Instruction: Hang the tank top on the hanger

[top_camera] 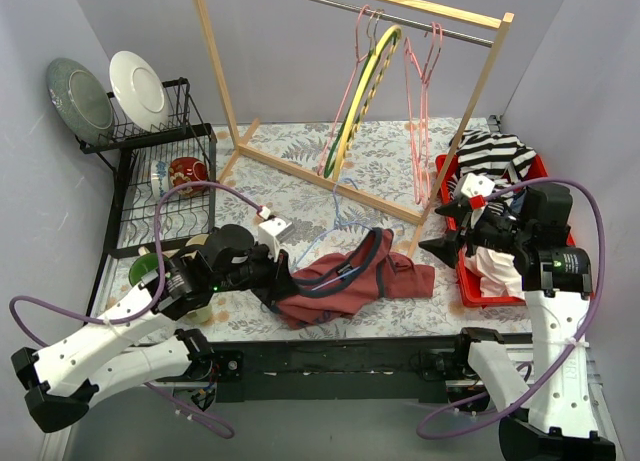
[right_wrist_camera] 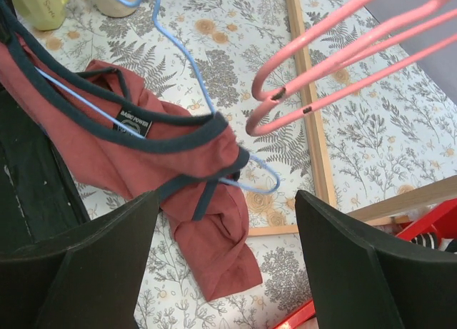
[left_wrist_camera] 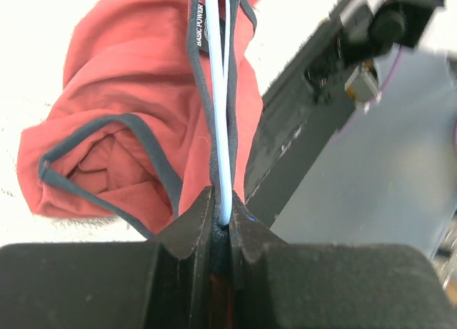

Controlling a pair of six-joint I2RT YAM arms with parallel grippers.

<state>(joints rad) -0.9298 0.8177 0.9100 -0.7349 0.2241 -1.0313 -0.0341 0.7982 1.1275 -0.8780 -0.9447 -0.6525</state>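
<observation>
The rust-red tank top (top_camera: 400, 278) lies crumpled on the floral cloth near the front edge, its navy trim draped over the light-blue wire hanger (top_camera: 336, 217). My left gripper (top_camera: 276, 281) is at the shirt's left end. In the left wrist view it (left_wrist_camera: 223, 218) is shut on the hanger (left_wrist_camera: 218, 93) wire together with the tank top's (left_wrist_camera: 121, 79) navy trim. My right gripper (top_camera: 450, 233) hovers to the right of the shirt. In the right wrist view it (right_wrist_camera: 227, 200) is open and empty above the tank top (right_wrist_camera: 214, 250), with the hanger (right_wrist_camera: 193, 72) threaded through the neck.
A wooden clothes rack (top_camera: 335, 176) stands behind, carrying pink hangers (top_camera: 420, 111) and a green-yellow hanger (top_camera: 362, 91). A red bin (top_camera: 470, 281) at right holds a striped garment (top_camera: 495, 153) and white cloth. A dish rack (top_camera: 160, 181) with plates stands at left.
</observation>
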